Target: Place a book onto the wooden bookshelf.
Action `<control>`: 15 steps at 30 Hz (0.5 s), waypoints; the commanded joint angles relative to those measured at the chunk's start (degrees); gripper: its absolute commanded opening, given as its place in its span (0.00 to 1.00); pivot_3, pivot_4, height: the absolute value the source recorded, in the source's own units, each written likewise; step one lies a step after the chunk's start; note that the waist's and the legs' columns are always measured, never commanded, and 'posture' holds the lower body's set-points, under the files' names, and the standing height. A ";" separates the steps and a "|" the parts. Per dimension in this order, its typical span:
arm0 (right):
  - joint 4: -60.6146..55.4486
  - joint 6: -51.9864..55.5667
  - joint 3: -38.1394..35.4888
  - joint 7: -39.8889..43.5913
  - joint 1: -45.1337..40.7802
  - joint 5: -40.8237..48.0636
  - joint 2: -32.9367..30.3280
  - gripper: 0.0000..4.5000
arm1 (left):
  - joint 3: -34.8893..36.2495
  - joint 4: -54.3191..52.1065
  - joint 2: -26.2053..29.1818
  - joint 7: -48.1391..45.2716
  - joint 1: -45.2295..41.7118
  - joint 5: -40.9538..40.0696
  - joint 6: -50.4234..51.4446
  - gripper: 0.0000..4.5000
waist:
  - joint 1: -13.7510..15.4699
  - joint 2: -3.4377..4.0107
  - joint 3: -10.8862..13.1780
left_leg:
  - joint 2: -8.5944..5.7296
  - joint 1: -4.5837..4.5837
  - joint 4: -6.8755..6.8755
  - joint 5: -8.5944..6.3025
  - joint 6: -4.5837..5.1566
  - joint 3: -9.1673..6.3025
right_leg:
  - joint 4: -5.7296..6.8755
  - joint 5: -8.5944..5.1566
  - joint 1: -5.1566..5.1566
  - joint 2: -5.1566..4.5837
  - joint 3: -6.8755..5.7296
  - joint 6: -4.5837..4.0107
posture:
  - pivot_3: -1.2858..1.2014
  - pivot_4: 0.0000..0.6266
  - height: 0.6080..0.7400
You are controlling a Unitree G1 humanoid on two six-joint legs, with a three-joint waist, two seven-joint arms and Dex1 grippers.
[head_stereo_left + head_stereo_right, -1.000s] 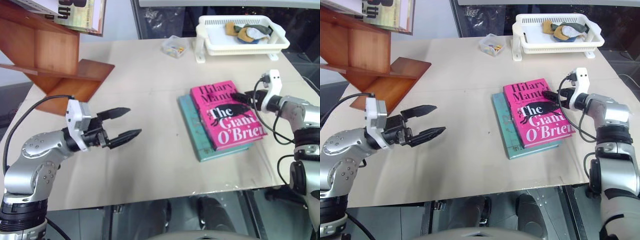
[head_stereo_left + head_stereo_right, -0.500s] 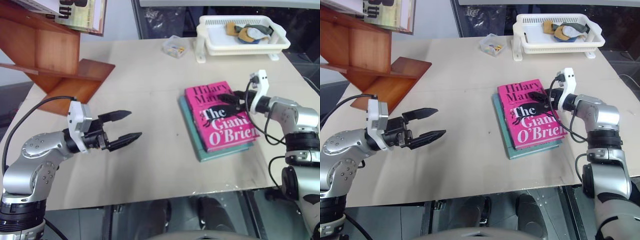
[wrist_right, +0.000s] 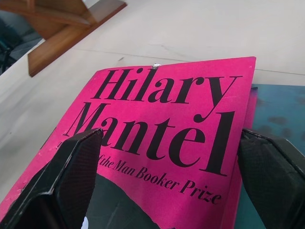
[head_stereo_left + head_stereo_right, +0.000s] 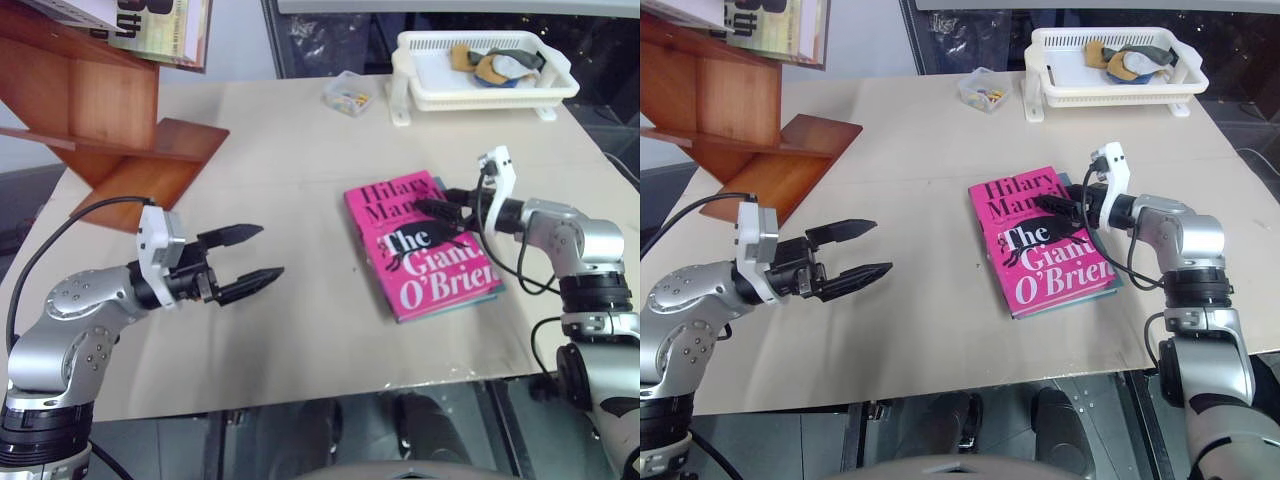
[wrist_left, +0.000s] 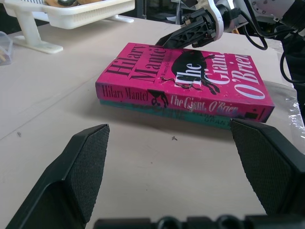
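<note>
right gripper: jaws spread wide, resting on the pink paperback's cover, probably sliding it off the teal book underneath
left gripper: hanging wide open, waiting beside the paperback
wooden bookshelf: sitting well beyond that gripper

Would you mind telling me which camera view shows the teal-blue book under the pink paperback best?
The left wrist view: the teal-blue book shows its whole spine edge beneath the bright pink paperback. The right wrist view catches one teal corner beside the pink cover. The head views show a thin teal sliver along the paperback's far and right edges.
</note>
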 commanded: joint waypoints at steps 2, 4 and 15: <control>-3.74 0.06 0.31 1.01 0.49 1.29 0.10 1.00 | 0.54 -2.21 0.03 0.35 0.28 -0.24 -0.33 0.99 | 0.00 0.00 0.00 | 0.00 0.00 0.00 0.00 0.00 0.00 | 0.00 0.00 0.00 0.00 0.00 0.00 | 0.52 0.24 1.00; -4.16 0.10 0.58 1.37 0.64 1.59 0.07 1.00 | 0.61 -2.28 0.07 0.38 0.39 -0.25 -0.27 0.99 | 0.00 0.00 0.00 | 0.00 0.00 0.00 0.00 0.00 0.00 | 0.00 0.00 0.00 0.00 0.01 0.00 | 0.52 0.24 1.00; -4.54 -1.59 1.06 0.04 1.22 0.69 0.96 1.00 | 0.34 -1.72 -0.03 0.61 -0.10 0.04 -0.56 0.99 | 0.00 0.00 0.00 | 0.00 0.00 0.00 0.00 0.00 0.00 | 0.00 0.00 0.00 -0.01 0.00 0.00 | 0.52 0.24 1.00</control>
